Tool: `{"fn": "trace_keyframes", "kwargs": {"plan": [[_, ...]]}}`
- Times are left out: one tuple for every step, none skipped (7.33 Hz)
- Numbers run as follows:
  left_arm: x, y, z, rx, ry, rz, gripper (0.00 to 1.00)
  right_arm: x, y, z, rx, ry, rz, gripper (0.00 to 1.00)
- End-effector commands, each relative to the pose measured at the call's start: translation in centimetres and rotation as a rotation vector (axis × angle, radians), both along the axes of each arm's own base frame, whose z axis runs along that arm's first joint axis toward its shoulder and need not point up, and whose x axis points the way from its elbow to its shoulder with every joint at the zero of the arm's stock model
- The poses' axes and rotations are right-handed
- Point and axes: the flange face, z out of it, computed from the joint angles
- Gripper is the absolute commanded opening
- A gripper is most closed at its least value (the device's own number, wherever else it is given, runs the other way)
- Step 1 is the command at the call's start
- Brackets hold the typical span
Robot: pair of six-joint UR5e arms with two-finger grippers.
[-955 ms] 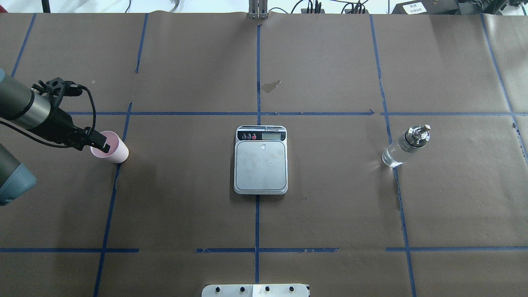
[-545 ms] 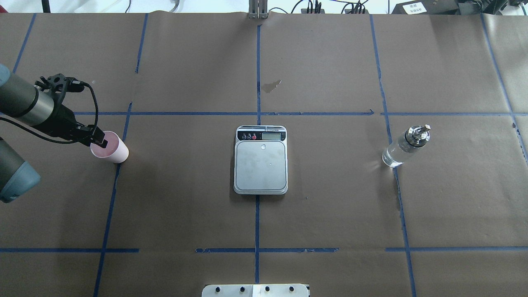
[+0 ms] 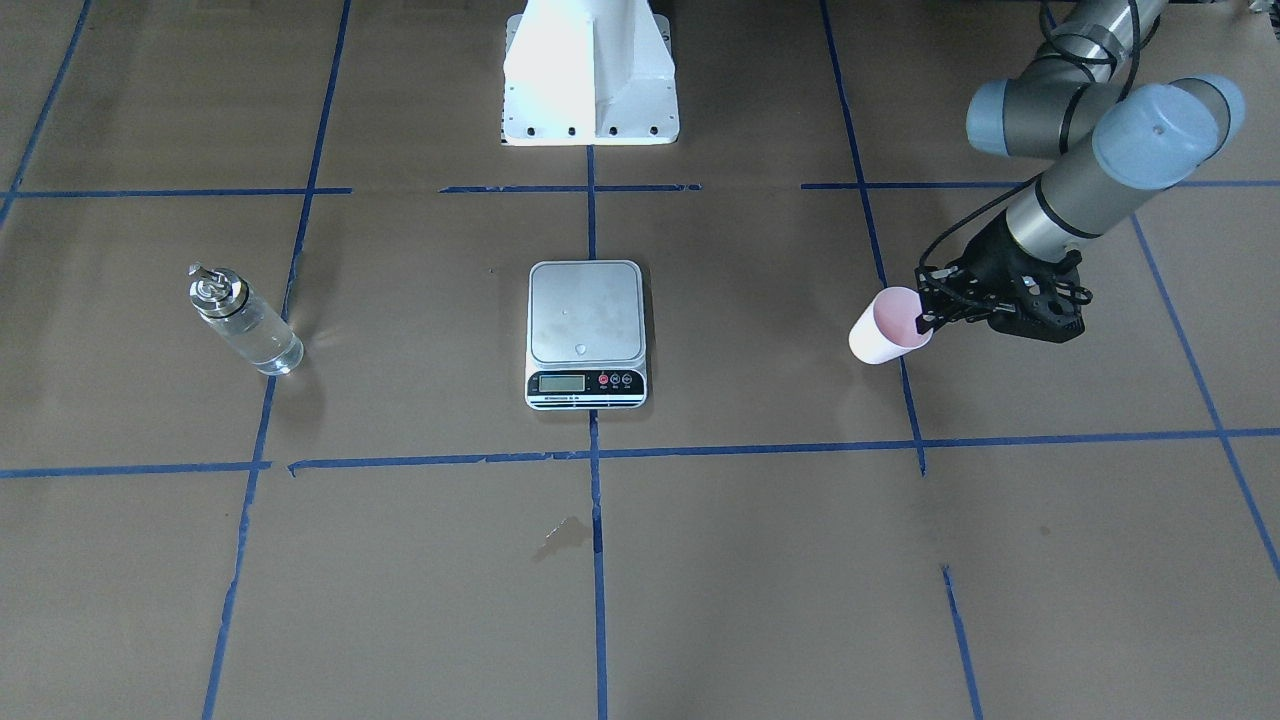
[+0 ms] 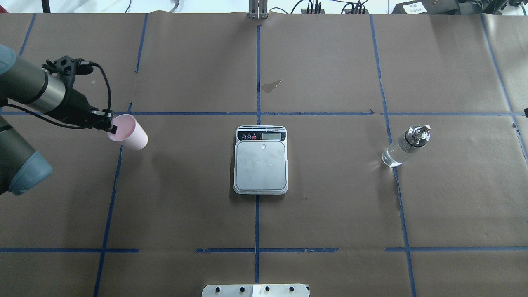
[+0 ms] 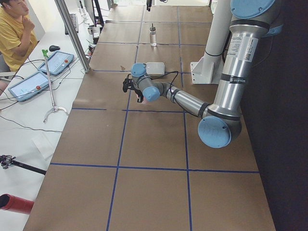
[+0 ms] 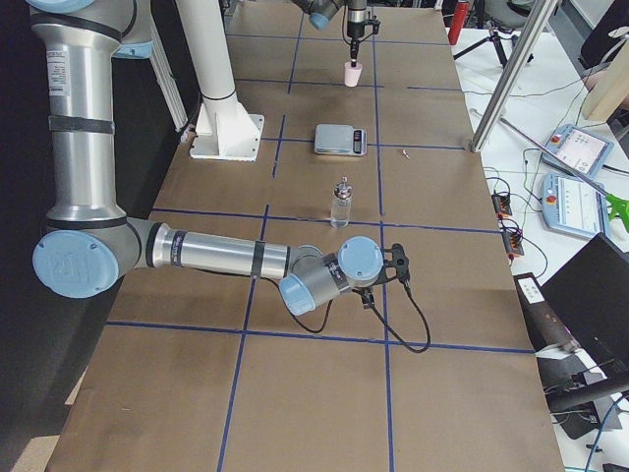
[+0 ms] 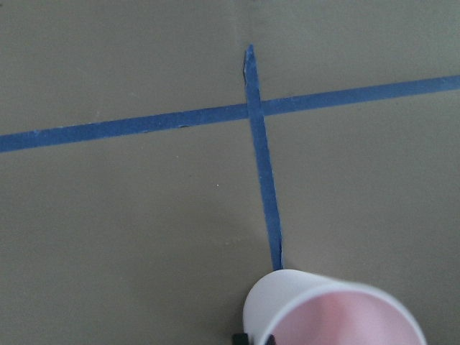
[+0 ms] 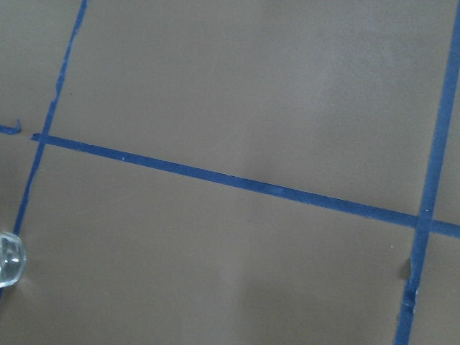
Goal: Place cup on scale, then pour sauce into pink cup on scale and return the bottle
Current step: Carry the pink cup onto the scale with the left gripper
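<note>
Since prev frame cup (image 4: 128,138) moved twd scale (image 4: 260,165) w/ L gripper (image 4: 112,128). Jaws narrowed, pinching cup rim; cup below jaws, axis vertical, mouth up. R gripper (image 6: 371,296): can't tell.

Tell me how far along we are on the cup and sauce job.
Done: the left pincer grips the cup by its rim. In hand: getting it to the scale, whose platform is bare; the cup is well off to one side. Left: setting the cup there, then the whole pour; the bottle stands untouched on the scale's other side.
</note>
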Motion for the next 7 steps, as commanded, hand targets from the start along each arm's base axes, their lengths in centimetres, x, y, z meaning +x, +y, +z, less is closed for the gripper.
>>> {"fn": "trace_keyframes", "kwargs": {"plan": [[9.2,2.6,-13.0,-0.157,0.129,-0.025,0.00,-1.1,0.6,-1.9,0.004,-0.061,0.048,1.00],[14.2,4.2,-18.8,-0.194,0.126,-0.080,0.00,-3.3,1.9,-2.8,0.017,-0.105,0.060,1.00],[17.9,5.1,-23.1,-0.200,0.052,-0.108,0.00,-4.2,2.2,-3.3,0.020,-0.117,0.065,1.00],[21.0,6.3,-24.4,-0.185,-0.010,-0.131,0.00,-4.9,2.2,-3.4,0.019,-0.119,0.052,1.00],[22.7,7.9,-23.8,-0.170,-0.029,-0.125,0.00,-5.4,2.1,-4.2,0.010,-0.126,0.053,1.00],[22.8,8.0,-23.6,-0.170,-0.031,-0.125,0.00,-6.2,2.0,-5.7,0.029,-0.122,0.064,1.00],[22.8,7.9,-23.4,-0.167,-0.035,-0.128,0.00,-7.8,1.9,-7.4,0.025,-0.115,0.093,1.00]]}}
